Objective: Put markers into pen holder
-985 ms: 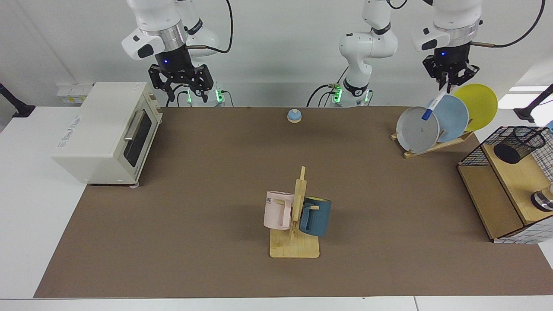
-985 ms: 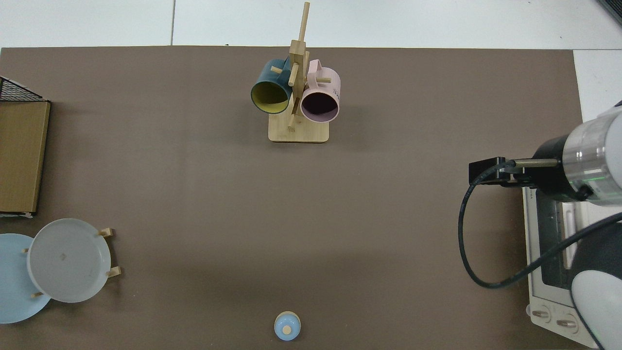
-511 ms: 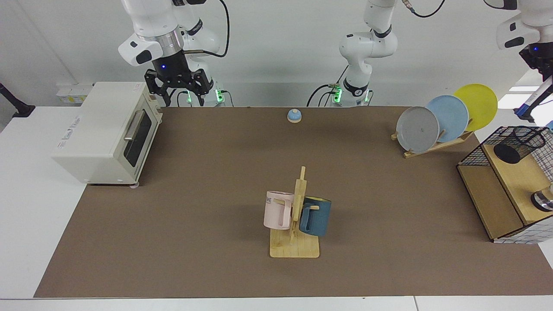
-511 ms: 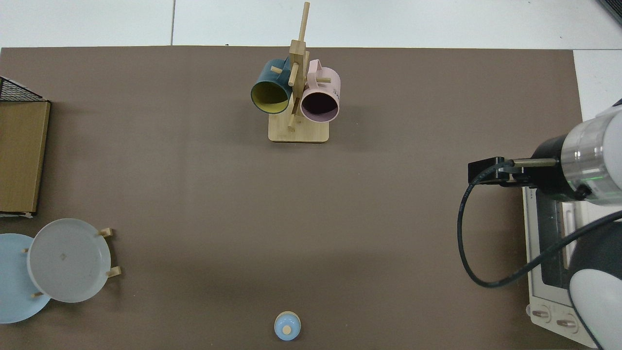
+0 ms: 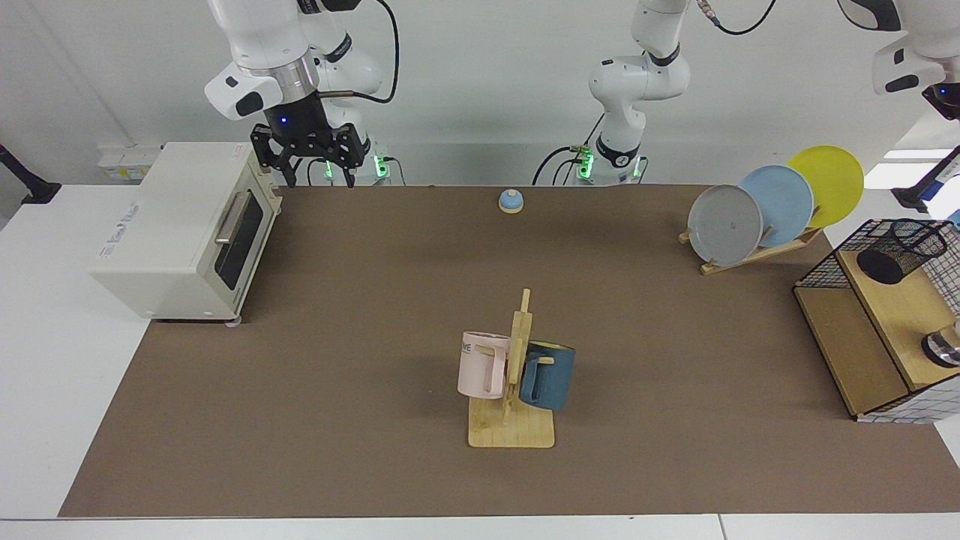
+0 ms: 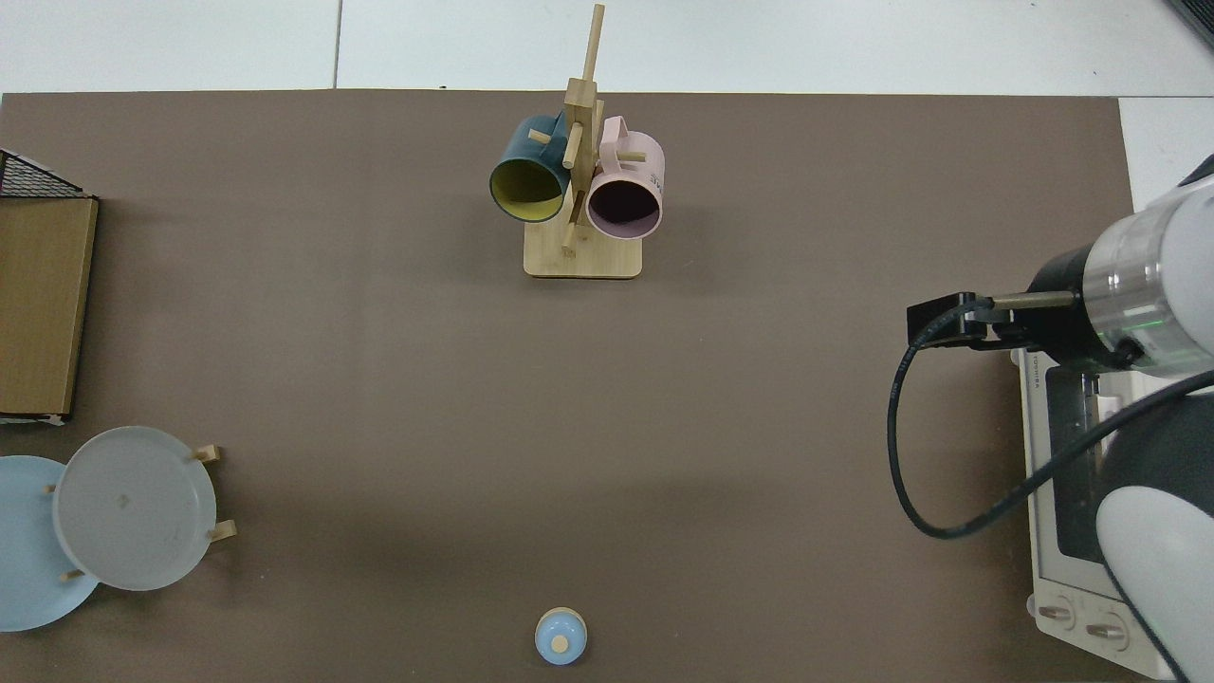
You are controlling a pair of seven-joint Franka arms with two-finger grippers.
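Note:
The pen holder (image 5: 900, 251), a black mesh cup, stands on the top shelf of the wire-and-wood rack (image 5: 847, 352) at the right edge of the facing view. Only the wrist and a bit of the black body of my left gripper (image 5: 949, 101) show, high above the pen holder and cut off by that edge. I cannot make out any markers in either view. My right gripper (image 5: 309, 171) hangs open and empty at the back of the table, beside the toaster oven (image 5: 180, 232). From above, the right arm (image 6: 1129, 313) covers its own gripper.
A mug tree (image 5: 514, 382) with a pink and a blue mug stands mid-table. A plate rack (image 5: 724, 225) with grey, blue and yellow plates sits at the back right. A small blue bell (image 5: 511, 201) is at the back centre. A black stand (image 5: 916, 193) rises behind the rack.
The left arm swung right from above the plates with the marker, and both have now largely left the view. The right gripper has hardly moved.

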